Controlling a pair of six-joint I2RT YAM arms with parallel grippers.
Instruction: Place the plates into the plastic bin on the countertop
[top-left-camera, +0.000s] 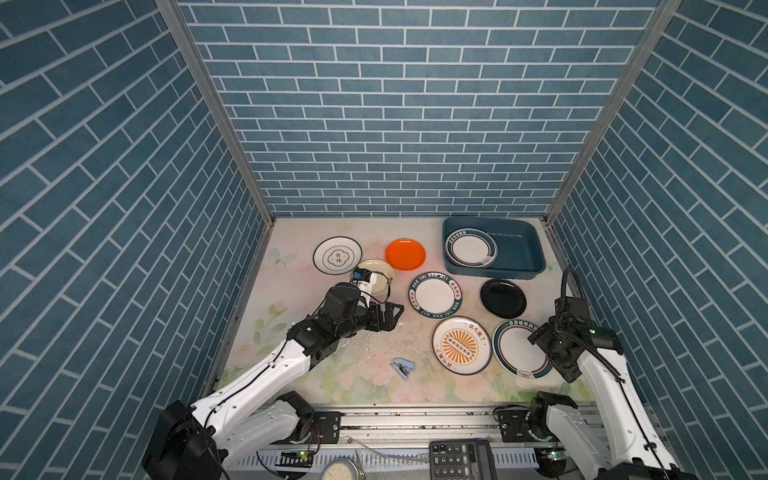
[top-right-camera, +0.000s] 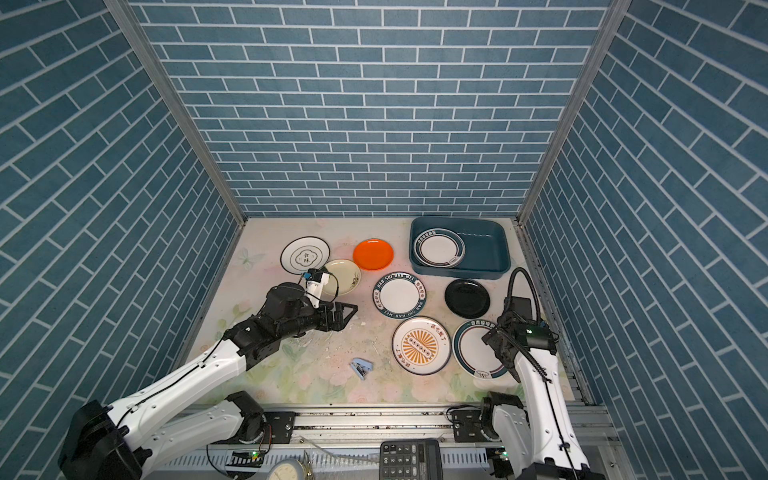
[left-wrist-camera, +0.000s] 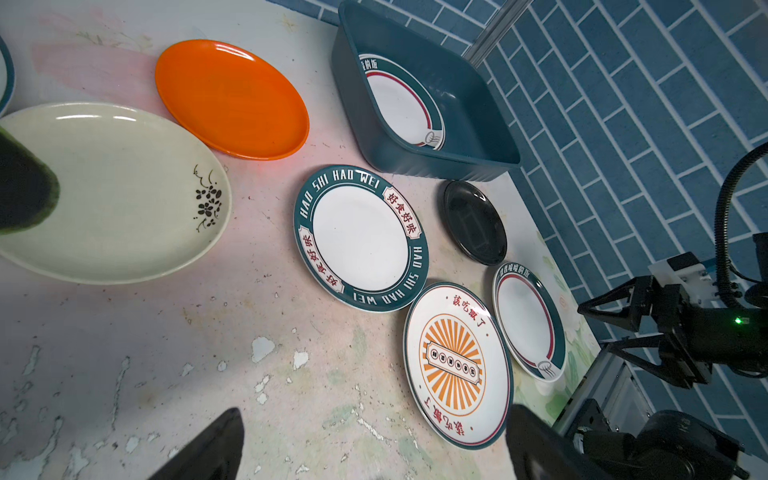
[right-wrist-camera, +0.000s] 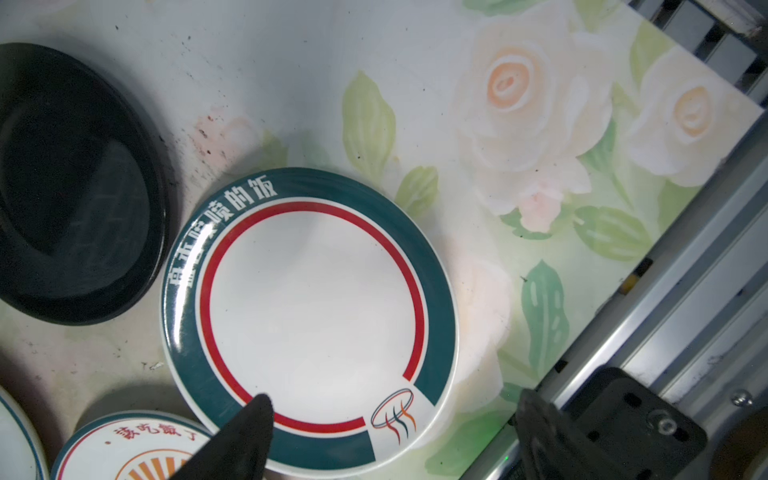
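The dark teal plastic bin (top-left-camera: 517, 249) stands at the back right of the flowered countertop (top-left-camera: 365, 357) and holds one teal-rimmed plate (top-left-camera: 471, 248). Loose on the countertop lie a black-edged white plate (top-left-camera: 337, 255), an orange plate (top-left-camera: 405, 254), a cream plate (top-left-camera: 380, 272), a lettered teal-rimmed plate (top-left-camera: 435, 295), a black plate (top-left-camera: 503, 297), a sunburst plate (top-left-camera: 461, 345) and another teal-rimmed plate (right-wrist-camera: 311, 299). My right gripper (right-wrist-camera: 392, 399) is open, one finger over that plate's inside and one beyond its rim. My left gripper (left-wrist-camera: 374, 411) is open and empty over bare countertop, near the cream plate (left-wrist-camera: 112, 191).
A small blue stapler (top-left-camera: 403, 369) lies on the countertop near the front. Blue brick walls close in the left, back and right. A metal rail (top-left-camera: 415, 419) runs along the front edge, with a calculator (top-left-camera: 461, 459) and a clock face (top-left-camera: 340, 471) below it.
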